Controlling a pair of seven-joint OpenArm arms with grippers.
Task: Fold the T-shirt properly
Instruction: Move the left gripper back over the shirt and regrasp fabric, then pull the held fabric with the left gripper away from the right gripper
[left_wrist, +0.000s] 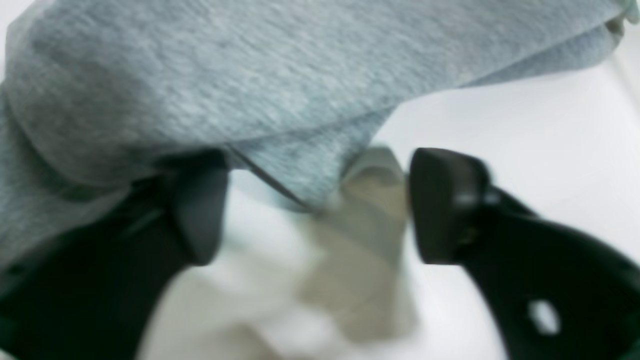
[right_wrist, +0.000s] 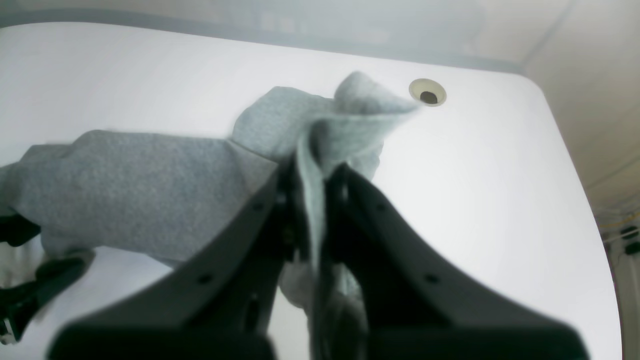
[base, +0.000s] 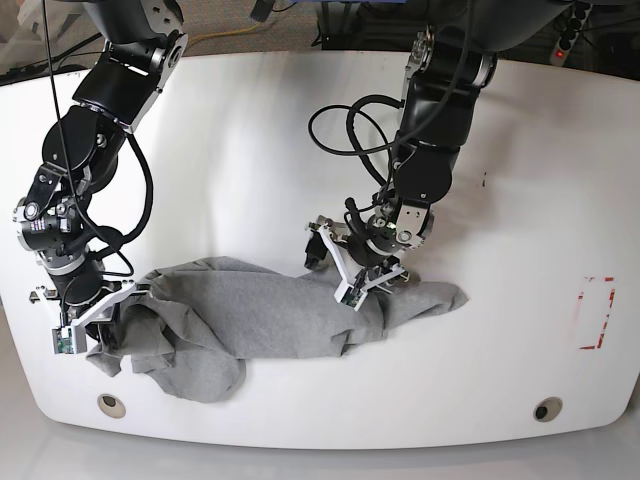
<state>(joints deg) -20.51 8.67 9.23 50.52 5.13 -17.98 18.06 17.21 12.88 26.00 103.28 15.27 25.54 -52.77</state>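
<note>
The heather-grey T-shirt (base: 270, 320) lies crumpled across the front of the white table (base: 250, 150), stretched between the two arms. My right gripper (base: 95, 325) is at its left end. In the right wrist view that gripper (right_wrist: 312, 185) is shut on a bunched fold of the T-shirt (right_wrist: 140, 185), which rises between its fingers. My left gripper (base: 355, 275) sits on the shirt's right part. In the left wrist view its jaws (left_wrist: 317, 205) stand apart; the T-shirt (left_wrist: 250, 75) drapes over the left finger (left_wrist: 200, 215) and a cloth edge hangs into the gap.
A round hole (right_wrist: 427, 92) shows in the table past the right gripper. One more hole sits near the front edge. A red outlined rectangle (base: 597, 313) marks the table's right side. Black cables (base: 340, 130) loop beside the left arm.
</note>
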